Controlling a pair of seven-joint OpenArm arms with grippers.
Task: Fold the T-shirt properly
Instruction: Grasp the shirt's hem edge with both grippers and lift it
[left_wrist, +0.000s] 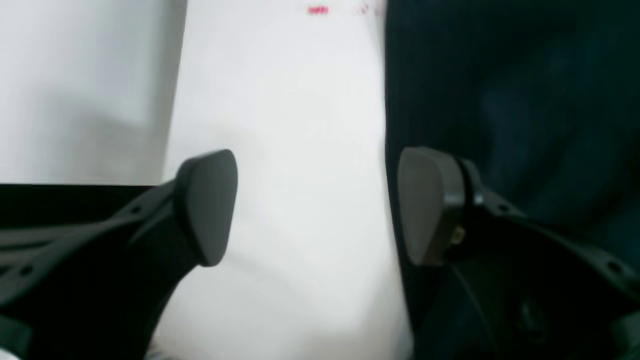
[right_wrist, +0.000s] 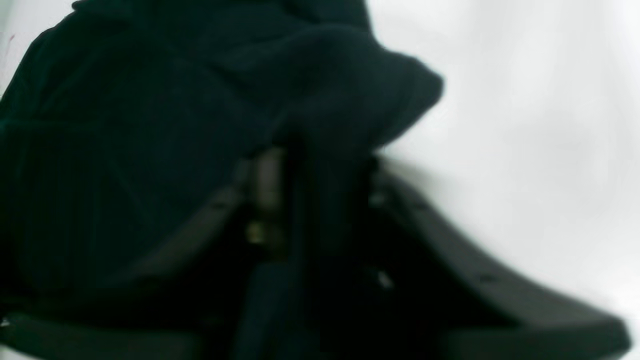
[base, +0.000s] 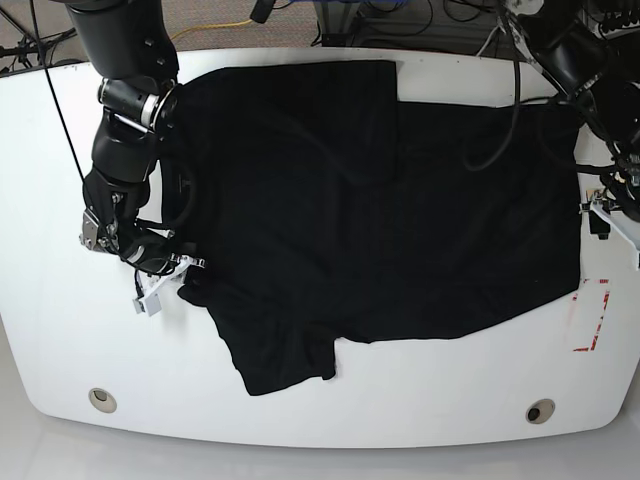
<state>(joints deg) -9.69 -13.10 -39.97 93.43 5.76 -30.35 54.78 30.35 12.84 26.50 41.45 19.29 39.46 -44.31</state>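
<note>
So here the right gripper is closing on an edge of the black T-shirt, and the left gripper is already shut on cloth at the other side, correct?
Not quite. The right gripper is closing on the T-shirt, but the left gripper is open over bare table beside the shirt's edge, as the left wrist view shows.

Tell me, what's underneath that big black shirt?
The T-shirt lies spread on a white table, which shows all around it. Whatever else might lie beneath the cloth is covered. At one edge the right gripper is closing on a fold of it.
</note>
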